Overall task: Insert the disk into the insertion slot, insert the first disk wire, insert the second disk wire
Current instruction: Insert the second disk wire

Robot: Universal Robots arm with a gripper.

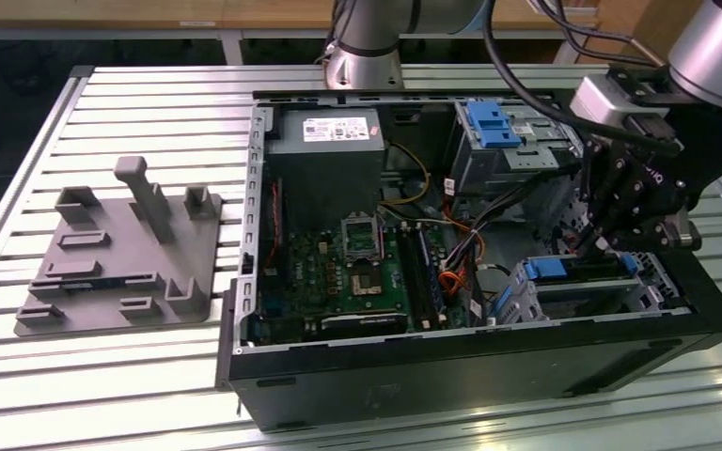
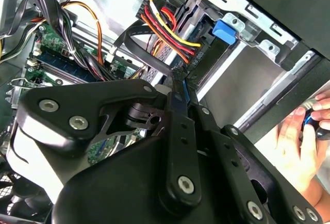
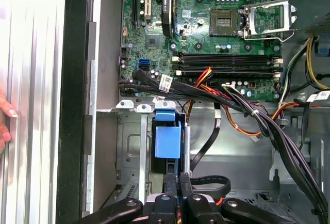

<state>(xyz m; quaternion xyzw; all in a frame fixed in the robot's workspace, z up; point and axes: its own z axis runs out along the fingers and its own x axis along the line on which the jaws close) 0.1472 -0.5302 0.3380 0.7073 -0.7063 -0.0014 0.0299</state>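
Where the gripper hangs, exterior view: low at the exterior view's right, inside the open computer case, just above the disk.
Disk, exterior view: its blue end sticks up from the insertion slot, the little silver cage.
Gripper, first wrist view: its fingers are pressed close together right by the disk's blue handle. I cannot tell what is between them.
Insertion slot, first wrist view: the disk sits inside it.
Wires, first wrist view: loose over the green board.
Gripper, second wrist view: tips close together, touching a black cable.
Disk, second wrist view: blue end showing in the insertion slot.
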